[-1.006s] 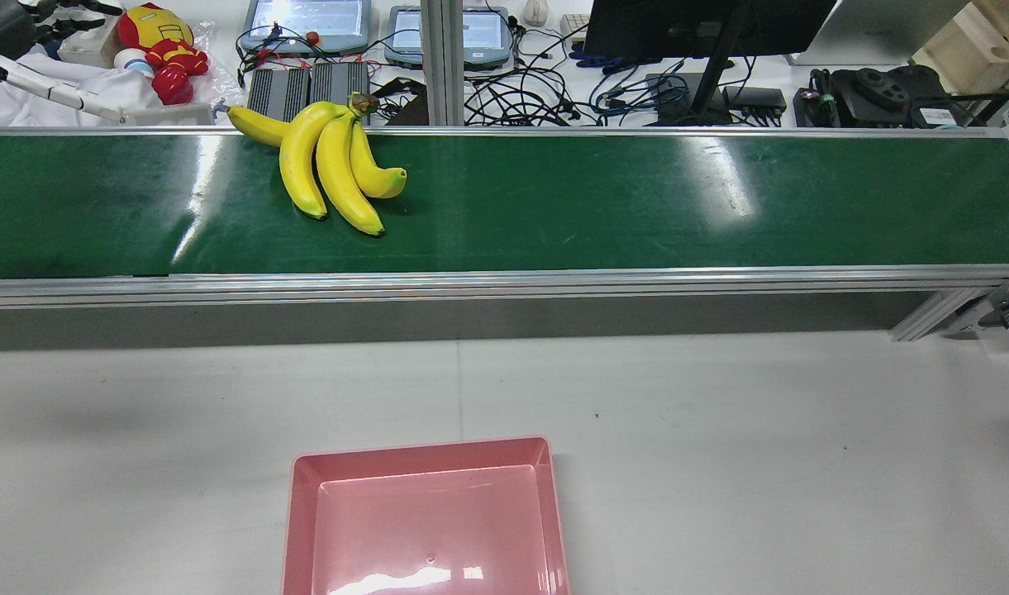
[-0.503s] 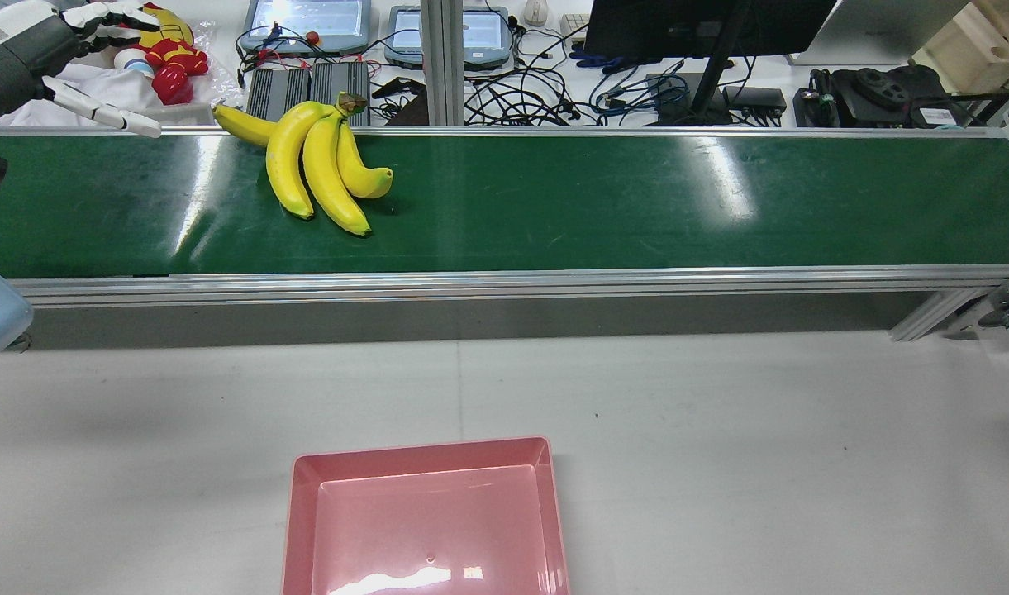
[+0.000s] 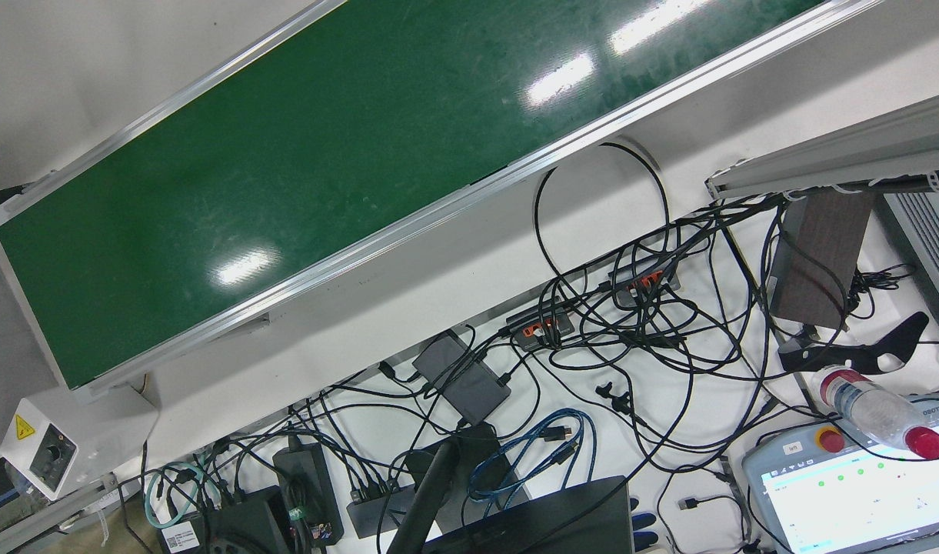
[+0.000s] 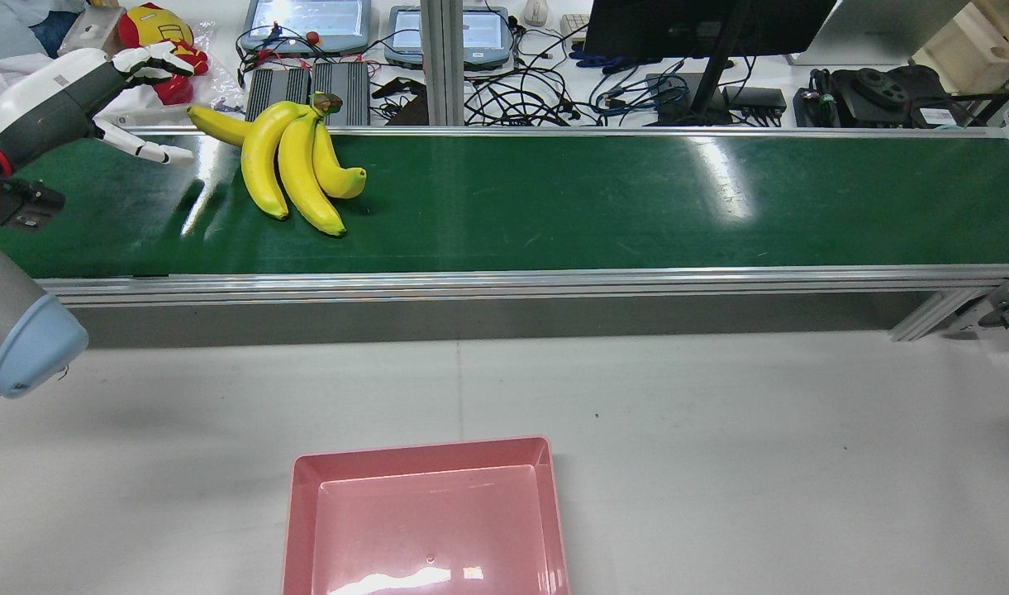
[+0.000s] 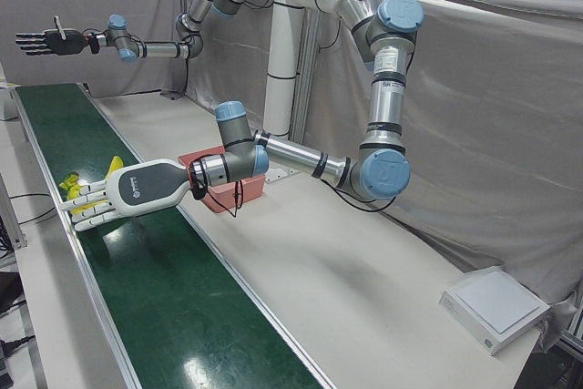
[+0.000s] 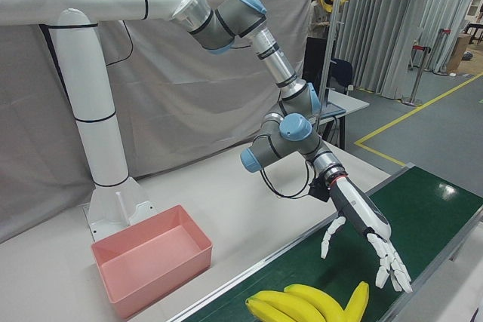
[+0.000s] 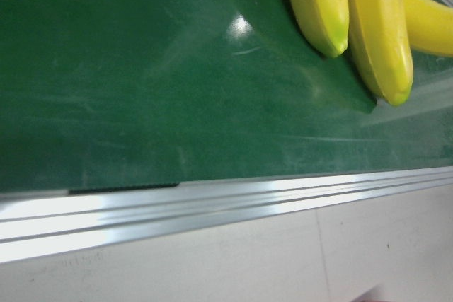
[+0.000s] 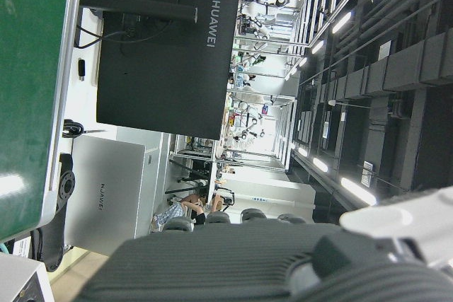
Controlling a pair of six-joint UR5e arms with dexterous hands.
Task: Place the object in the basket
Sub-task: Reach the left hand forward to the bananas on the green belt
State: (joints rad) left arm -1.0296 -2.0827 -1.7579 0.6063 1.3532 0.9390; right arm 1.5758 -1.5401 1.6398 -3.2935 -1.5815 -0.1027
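Note:
A bunch of yellow bananas [image 4: 293, 169] lies on the green conveyor belt [image 4: 595, 198], by its far rail. My left hand [image 4: 99, 99] hovers over the belt just left of the bunch, open, fingers spread, not touching it. The left-front view has this hand [image 5: 127, 193] beside the bananas [image 5: 86, 179]; in the right-front view the hand [image 6: 366, 235] hangs above the bananas [image 6: 309, 303]. The left hand view catches banana tips [image 7: 354, 12] at its top right. The pink basket [image 4: 421, 447] stands empty on the near table. My right hand [image 5: 41, 41] is raised far off, open.
Aluminium rails [image 4: 471, 285] edge the belt. Behind it lie cables, teach pendants [image 4: 306, 21], a monitor stand [image 4: 715, 62] and a red-yellow toy [image 4: 161, 37]. The grey table [image 4: 719, 454] surrounds the basket. The front view has the belt [image 3: 284, 154] and cables.
The bananas have ridden left along the belt. My left hand has come in from the left edge, over the belt and closer to the bunch.

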